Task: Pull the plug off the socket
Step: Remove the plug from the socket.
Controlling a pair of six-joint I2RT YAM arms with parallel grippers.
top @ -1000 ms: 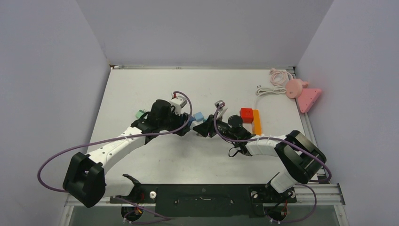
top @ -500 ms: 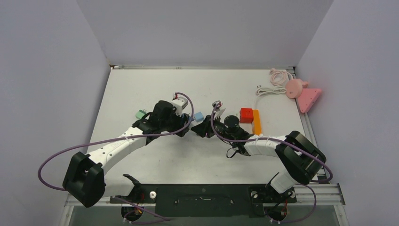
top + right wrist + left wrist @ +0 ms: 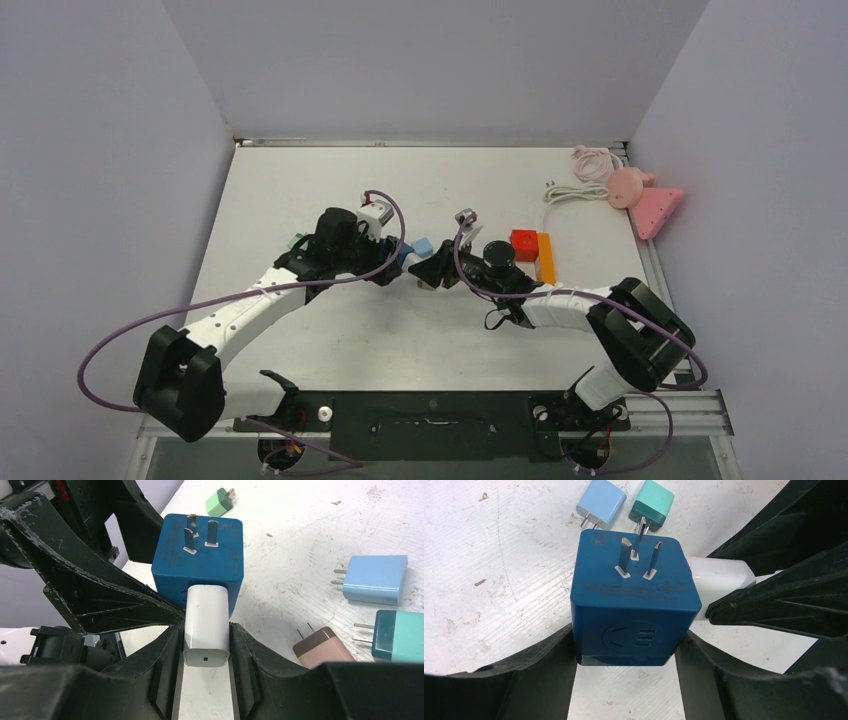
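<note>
- The left arm's black wrist (image 3: 335, 232) has shifted a little to the left, further from the right arm.
- The small pale green plastic plug (image 3: 290, 240), which lay clear of that wrist before, is now mostly covered by it.
- The right arm's round black wrist joint (image 3: 497, 255) swung slightly left, then came back nearly to where it was.
- From above we cannot tell whether the white rectangular plastic plug (image 3: 206, 622) has slid any further out of the dark blue cube-shaped socket adapter (image 3: 634, 610).

My left arm (image 3: 245, 305) and right arm (image 3: 560, 300) stretch inward, tips nearly meeting; my left gripper (image 3: 626, 642) clamps the blue socket (image 3: 634, 600), my right gripper (image 3: 205, 637) pinches the white plug (image 3: 206, 620).
</note>
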